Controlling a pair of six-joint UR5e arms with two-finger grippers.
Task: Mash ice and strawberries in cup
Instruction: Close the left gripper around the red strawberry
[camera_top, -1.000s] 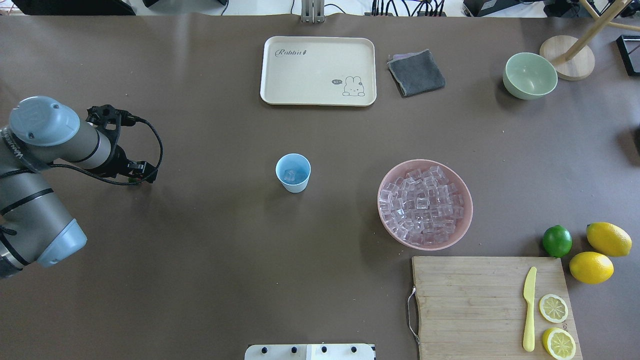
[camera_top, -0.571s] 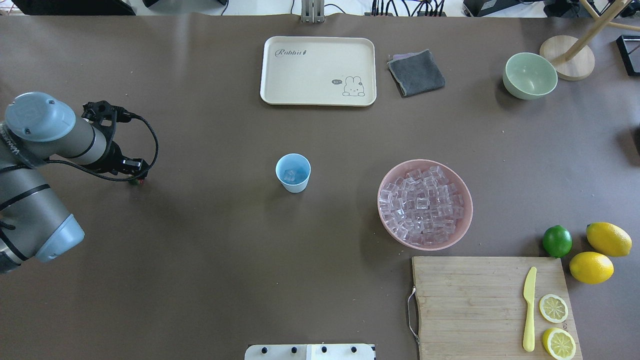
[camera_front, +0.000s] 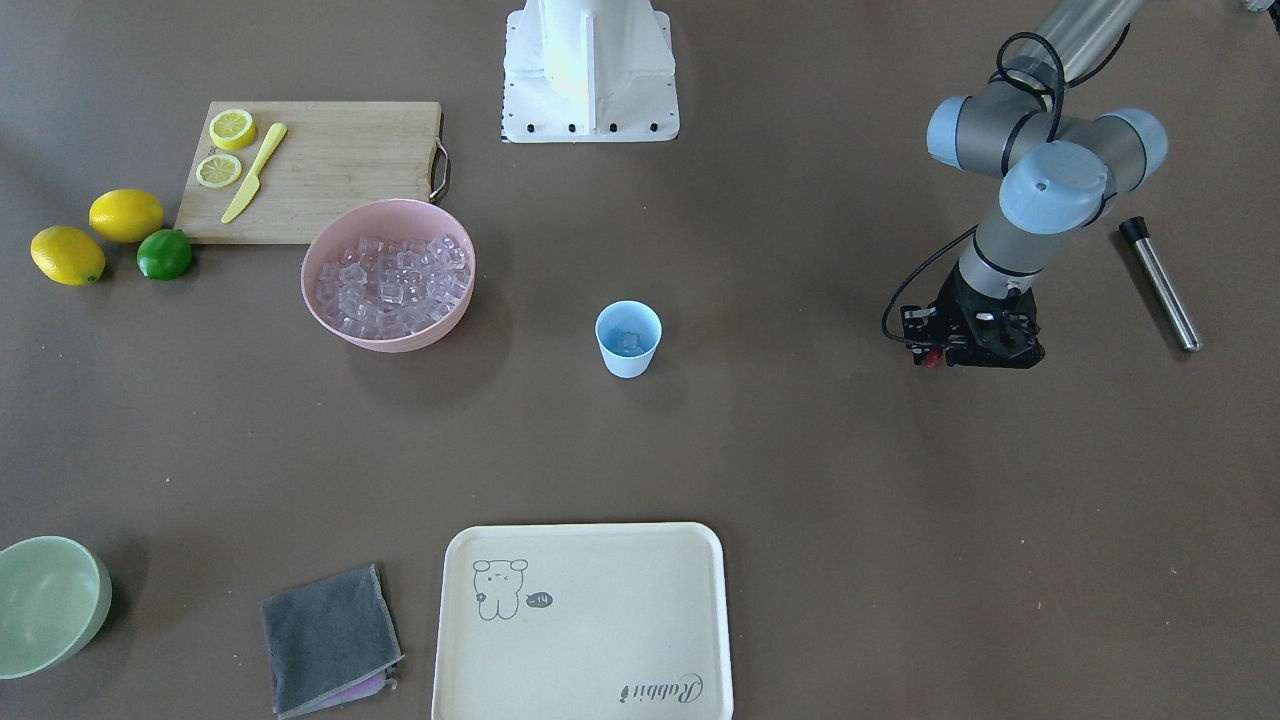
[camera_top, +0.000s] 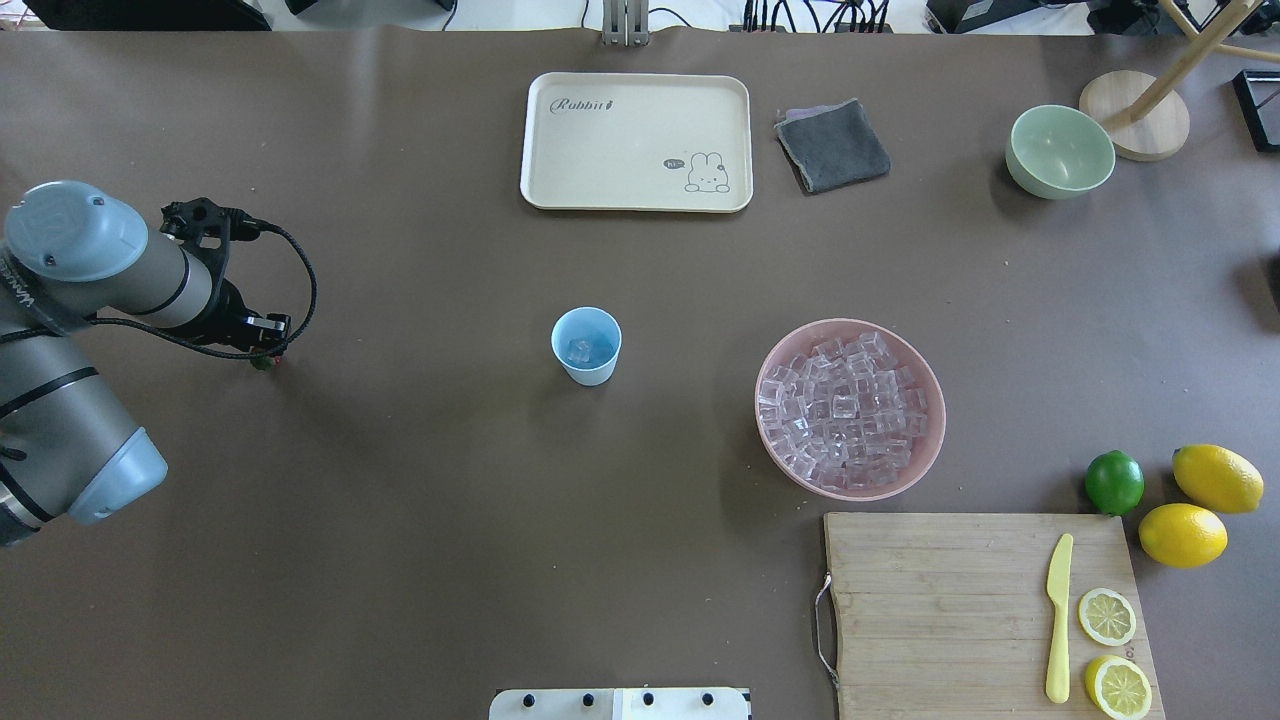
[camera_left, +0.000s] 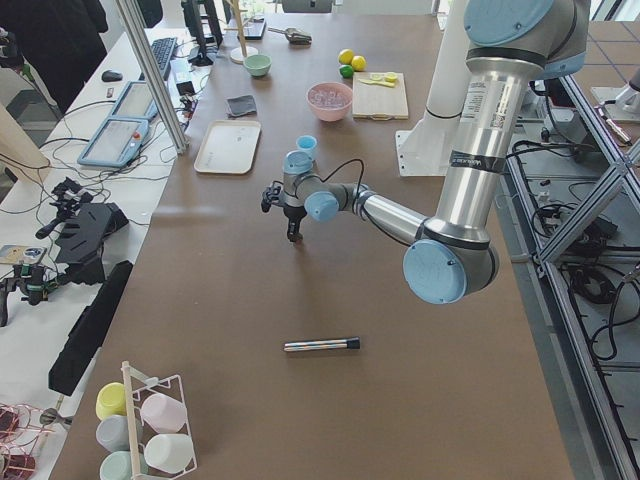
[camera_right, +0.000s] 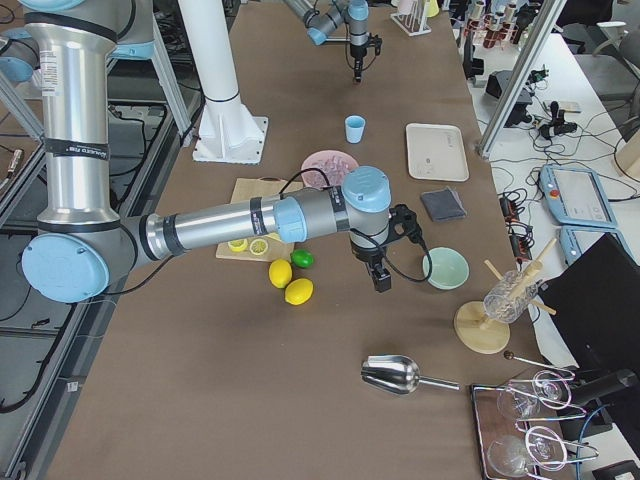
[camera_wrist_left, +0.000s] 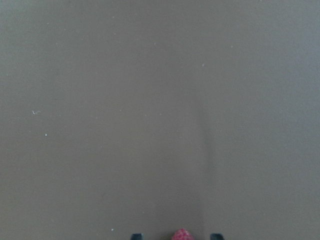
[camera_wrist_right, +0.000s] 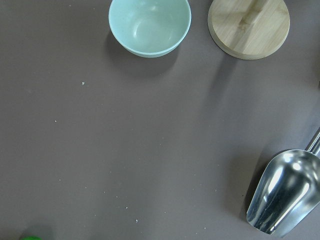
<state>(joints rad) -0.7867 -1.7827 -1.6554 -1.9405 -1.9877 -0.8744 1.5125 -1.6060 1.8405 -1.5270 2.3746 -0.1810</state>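
Left gripper (camera_wrist_left: 176, 237) straddles the strawberry (camera_wrist_left: 182, 234) on the table (camera_top: 420, 500), well apart from the cup (camera_top: 586, 345), jaws seemingly spread, not yet pinching. Ice (camera_top: 580, 350) already lies in the cup; carrying the strawberry over and mashing with the metal rod (camera_front: 1160, 285) remain.

I run this rig remotely and it is plainly a robotics lab: robot arms (camera_right: 230, 225) bolted to a white pedestal (camera_front: 590, 70) beside a brown covered table (camera_top: 400, 550), aluminium framing (camera_left: 149, 65) around it, and control tablets (camera_right: 575, 195) and loose cables (camera_left: 50, 150) on the side bench (camera_left: 30, 230).
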